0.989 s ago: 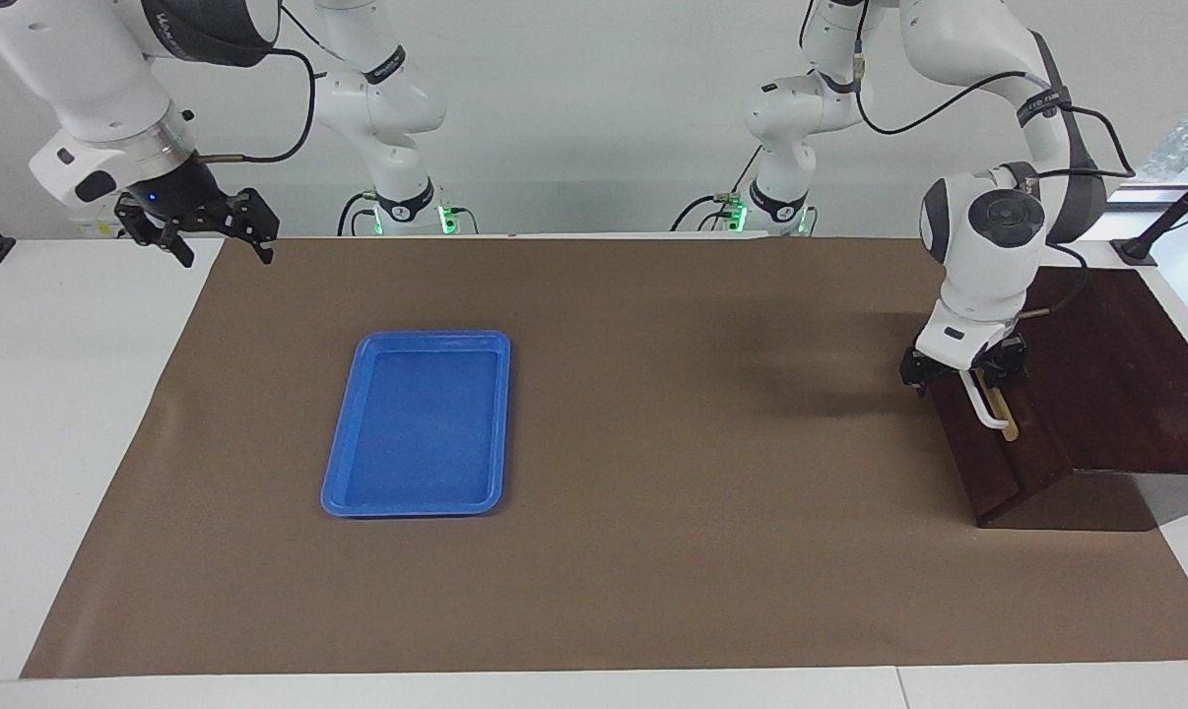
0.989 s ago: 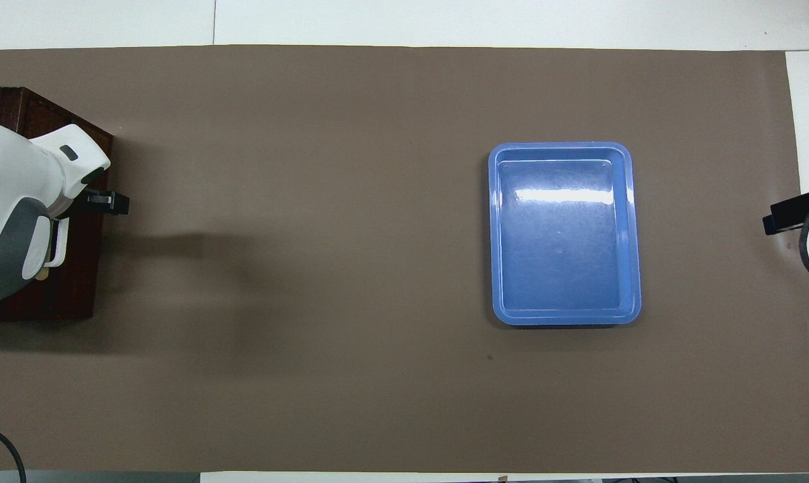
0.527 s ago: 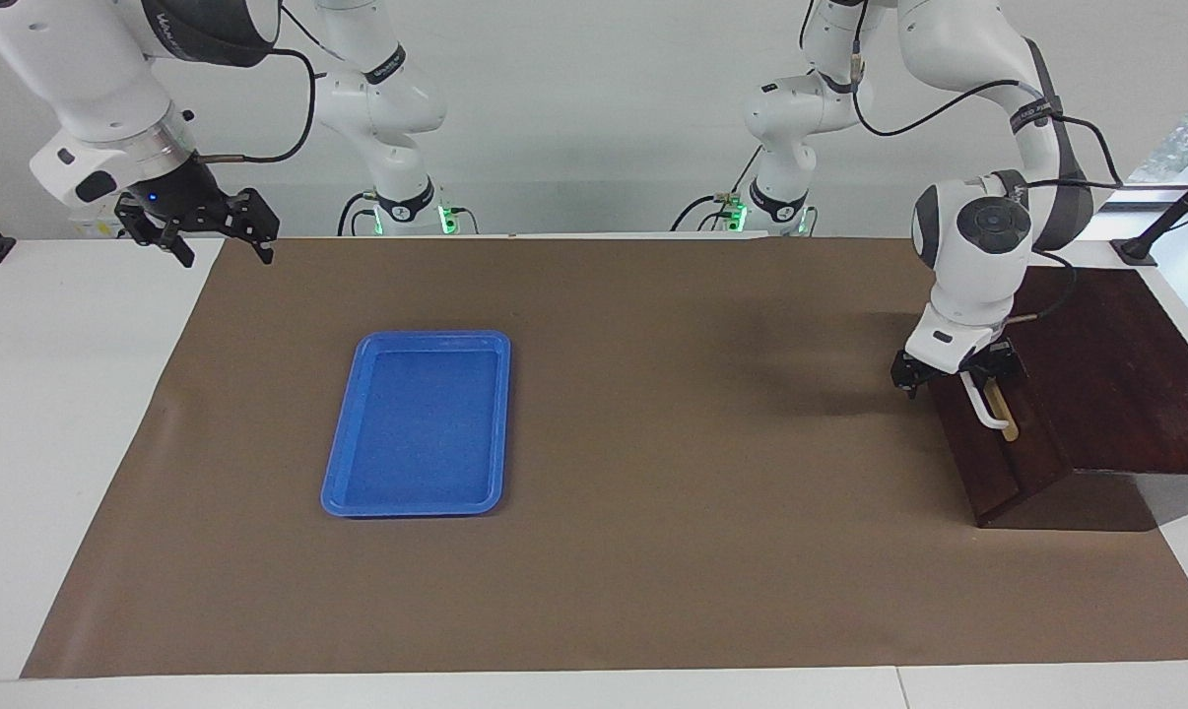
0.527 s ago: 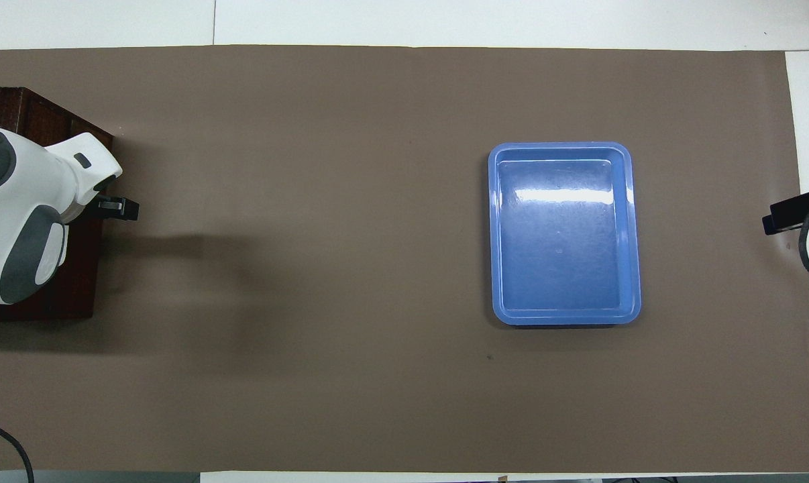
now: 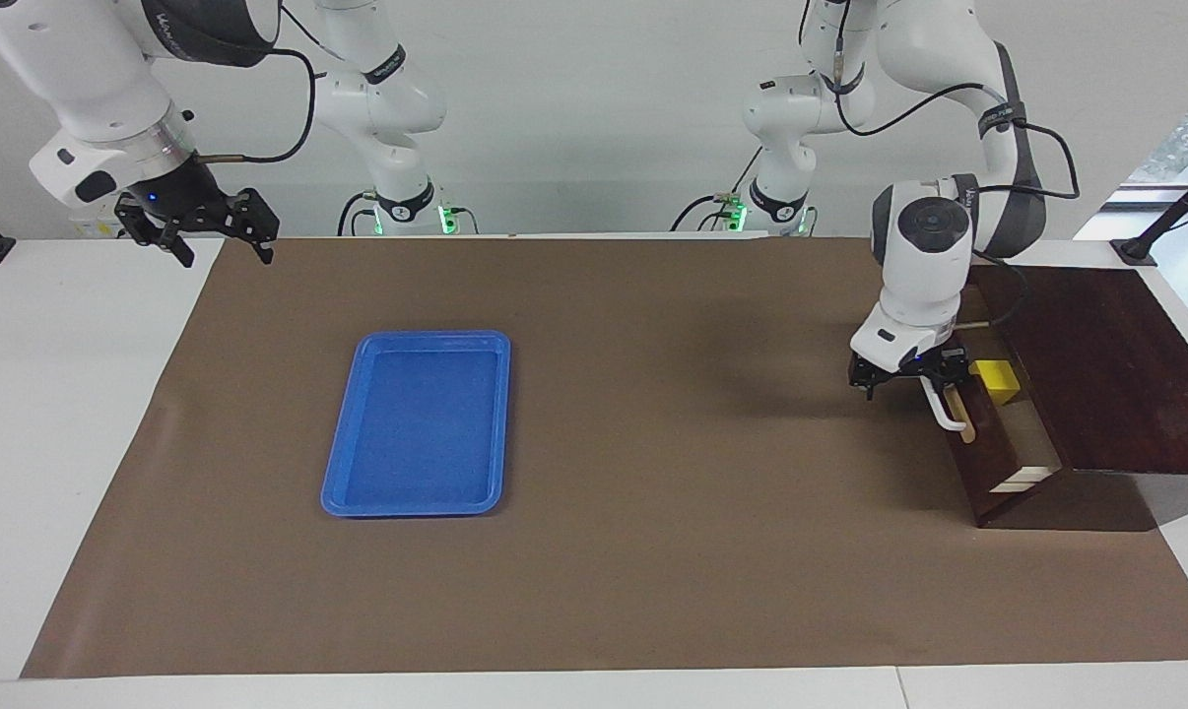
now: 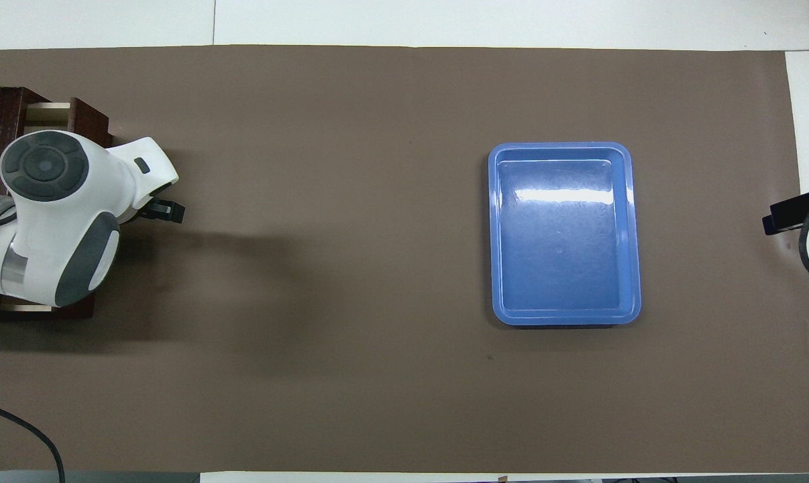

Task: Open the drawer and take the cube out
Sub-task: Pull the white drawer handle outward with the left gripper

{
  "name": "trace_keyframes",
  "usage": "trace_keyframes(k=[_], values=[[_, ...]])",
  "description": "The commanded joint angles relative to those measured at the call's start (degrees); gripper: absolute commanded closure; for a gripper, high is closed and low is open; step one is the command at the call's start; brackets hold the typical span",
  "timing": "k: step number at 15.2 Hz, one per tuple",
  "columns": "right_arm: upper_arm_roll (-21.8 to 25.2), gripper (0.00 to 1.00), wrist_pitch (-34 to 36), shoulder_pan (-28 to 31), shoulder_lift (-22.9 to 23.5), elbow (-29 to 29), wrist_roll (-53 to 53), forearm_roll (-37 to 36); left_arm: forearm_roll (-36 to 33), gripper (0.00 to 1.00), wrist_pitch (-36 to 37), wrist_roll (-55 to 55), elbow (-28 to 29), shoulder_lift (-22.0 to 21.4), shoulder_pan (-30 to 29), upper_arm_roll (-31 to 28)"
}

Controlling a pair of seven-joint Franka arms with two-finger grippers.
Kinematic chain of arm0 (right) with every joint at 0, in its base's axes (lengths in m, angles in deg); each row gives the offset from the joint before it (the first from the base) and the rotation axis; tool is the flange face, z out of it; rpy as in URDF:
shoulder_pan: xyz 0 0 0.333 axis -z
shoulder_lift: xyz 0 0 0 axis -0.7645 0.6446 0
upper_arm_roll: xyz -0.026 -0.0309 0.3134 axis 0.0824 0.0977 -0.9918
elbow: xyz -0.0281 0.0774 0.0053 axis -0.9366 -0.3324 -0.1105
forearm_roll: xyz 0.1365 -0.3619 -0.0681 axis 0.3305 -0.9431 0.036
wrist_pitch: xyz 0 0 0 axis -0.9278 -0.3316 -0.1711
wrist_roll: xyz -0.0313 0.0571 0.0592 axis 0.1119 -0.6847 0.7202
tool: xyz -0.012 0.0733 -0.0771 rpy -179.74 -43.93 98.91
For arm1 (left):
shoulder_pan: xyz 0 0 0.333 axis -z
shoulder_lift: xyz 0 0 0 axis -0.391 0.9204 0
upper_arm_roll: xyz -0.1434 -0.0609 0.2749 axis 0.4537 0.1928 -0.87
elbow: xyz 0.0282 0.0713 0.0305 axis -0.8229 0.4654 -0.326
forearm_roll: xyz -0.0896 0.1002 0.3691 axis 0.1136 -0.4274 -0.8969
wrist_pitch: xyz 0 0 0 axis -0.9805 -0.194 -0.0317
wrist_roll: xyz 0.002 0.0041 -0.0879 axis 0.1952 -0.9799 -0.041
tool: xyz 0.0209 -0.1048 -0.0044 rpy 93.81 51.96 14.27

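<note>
Brown mat (image 5: 653, 551) across the table, with a dark wooden box (image 5: 1116, 364) at the left arm's end. Drawer (image 5: 988, 463) part-way out of that box, toward the right arm's end: dark front, white bar handle (image 5: 944, 414) on a tan strip, pale wood inside. Probably stiff and runs straight if drawn by the bar's middle; likely to skew if tugged from one end. Blue tray (image 5: 419, 423) flat on the mat, well apart from the box, toward the right arm's end. Left gripper (image 5: 907, 379) at the handle's end nearer the robots, fingers open at the bar. Right gripper (image 5: 200, 231) waits over the mat's short edge, fingers apart. Cube (image 5: 994, 381) in the drawer, just beside the left gripper: small, bright yellow, flat-faced. Probably light and rigid; best pinched from above across two flat sides.
</note>
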Motion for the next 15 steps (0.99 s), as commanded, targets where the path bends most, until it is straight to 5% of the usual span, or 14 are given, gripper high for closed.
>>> trace_keyframes(k=[1,10,15], values=[[0.1,0.00,0.2,-0.1,-0.7,0.8,-1.0,0.6,0.1,0.00,3.0,-0.7,-1.2,-0.7,3.9,-0.3],[0.1,0.00,0.2,-0.1,-0.7,0.8,-1.0,0.6,0.8,0.00,3.9,-0.6,-2.1,-0.7,8.6,-0.3],[0.1,0.00,0.2,-0.1,-0.7,0.8,-1.0,0.6,7.4,0.00,16.2,-0.6,-14.9,0.6,8.0,-0.4]])
